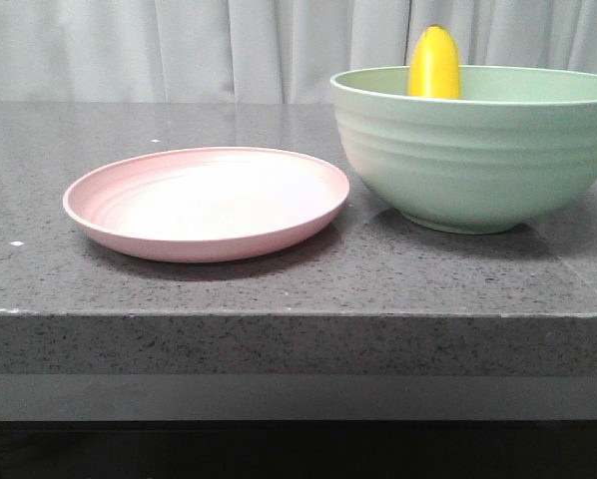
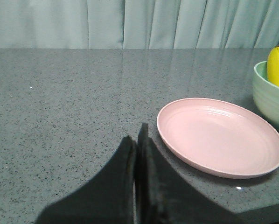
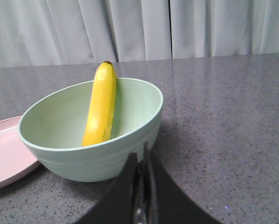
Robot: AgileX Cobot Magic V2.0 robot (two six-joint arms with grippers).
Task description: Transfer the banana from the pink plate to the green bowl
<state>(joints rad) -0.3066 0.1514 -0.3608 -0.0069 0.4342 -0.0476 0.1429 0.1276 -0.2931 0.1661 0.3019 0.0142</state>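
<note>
The yellow banana [image 1: 434,64] stands leaning inside the green bowl [image 1: 478,160] at the right of the table, its end poking above the rim. The right wrist view shows the banana [image 3: 101,106] resting against the far wall of the bowl [image 3: 107,158]. The pink plate [image 1: 207,202] lies empty to the left of the bowl. My left gripper [image 2: 137,140] is shut and empty, near the plate [image 2: 219,137]. My right gripper [image 3: 142,156] is shut and empty, close to the bowl's outer wall. Neither gripper shows in the front view.
The grey speckled stone table [image 1: 279,299] has a front edge close to the plate and bowl. A pale curtain [image 1: 179,45] hangs behind the table.
</note>
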